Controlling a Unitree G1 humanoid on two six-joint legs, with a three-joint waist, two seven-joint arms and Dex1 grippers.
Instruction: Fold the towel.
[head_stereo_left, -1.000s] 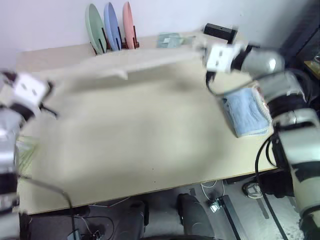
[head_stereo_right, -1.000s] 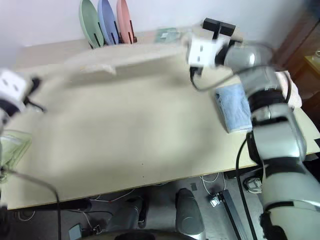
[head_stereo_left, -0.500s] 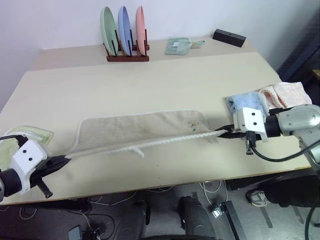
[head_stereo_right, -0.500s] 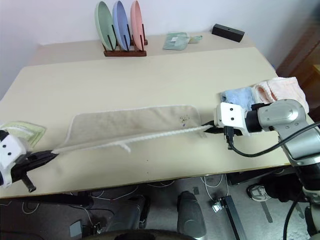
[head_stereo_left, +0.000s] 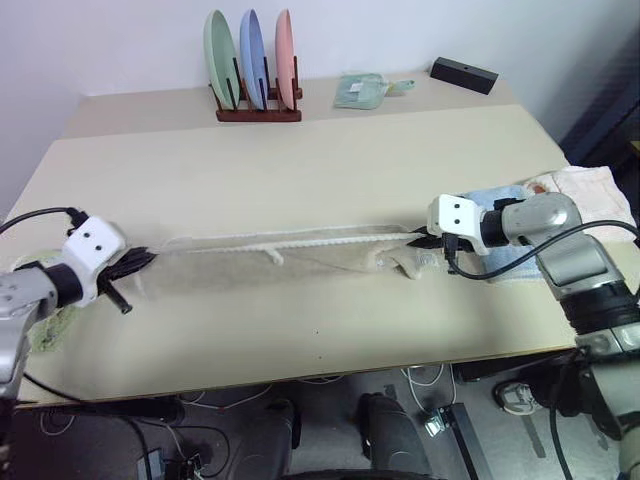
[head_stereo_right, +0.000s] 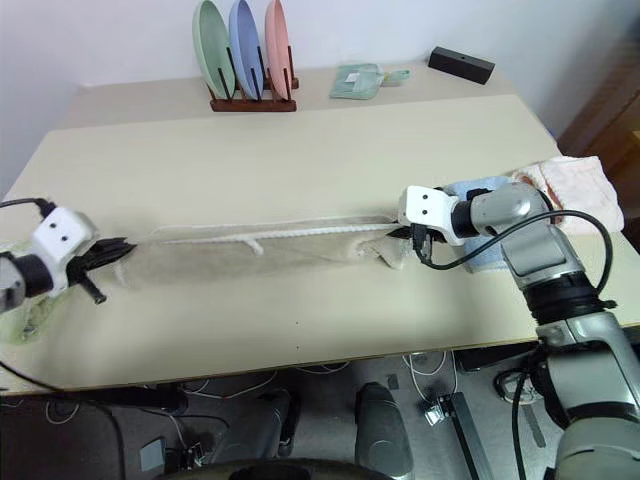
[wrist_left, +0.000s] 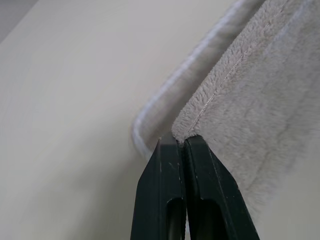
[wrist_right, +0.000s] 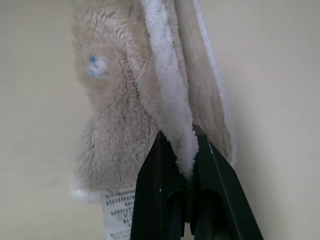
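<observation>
Beige table (head_stereo_left: 300, 160) carries the towel (head_stereo_left: 300, 262), 3-plate rack (head_stereo_left: 255, 60), black box (head_stereo_left: 464, 74), seemingly folded cloths (head_stereo_left: 585, 190).

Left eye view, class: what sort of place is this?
Probably a lab mock-up of a home laundry table: a plain table, a rack of plates, folded towels, loose cables on the floor.

three plates (head_stereo_left: 250, 55) in a rack, black box (head_stereo_left: 464, 74), folded blue towel (head_stereo_left: 500, 200)
</observation>
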